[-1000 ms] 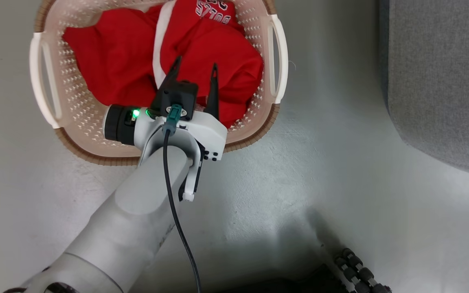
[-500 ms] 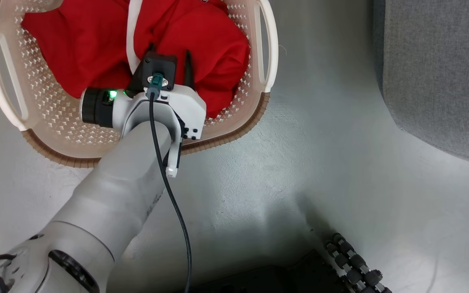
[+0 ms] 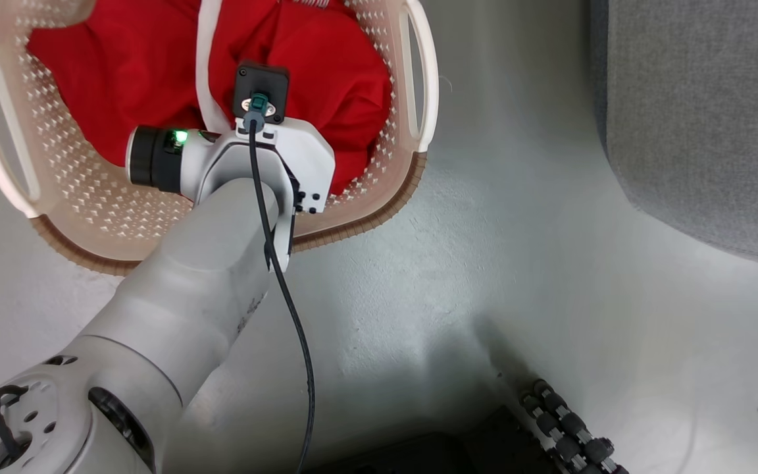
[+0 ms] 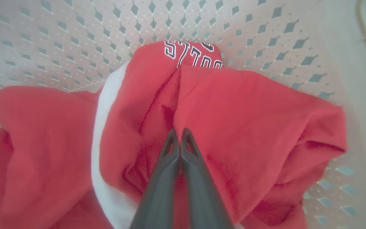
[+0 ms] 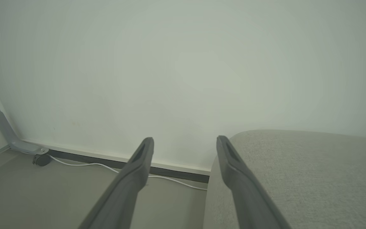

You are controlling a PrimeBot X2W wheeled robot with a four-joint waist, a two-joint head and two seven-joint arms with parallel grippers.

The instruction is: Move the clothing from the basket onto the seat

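The clothing is a heap of bright red fabric with a white stripe, lying in the cream perforated basket at the upper left of the head view. My left arm's wrist reaches down into the basket and hides the fingers there. In the left wrist view my left gripper is shut, pinching a raised fold of the red clothing below its white lettering; the basket wall rises behind. My right gripper is open and holds nothing, in the air beside the light-grey seat. The seat lies right of the basket.
Bare grey floor separates basket and seat. My own dark base with black rollers sits at the bottom. In the right wrist view a white cable runs along the wall's skirting, near a grey metal leg with a caster.
My left gripper has sunk deeper into the basket, and its fingers, spread apart before, have shut on the red fabric. The head camera has shifted, so the basket sits further left.
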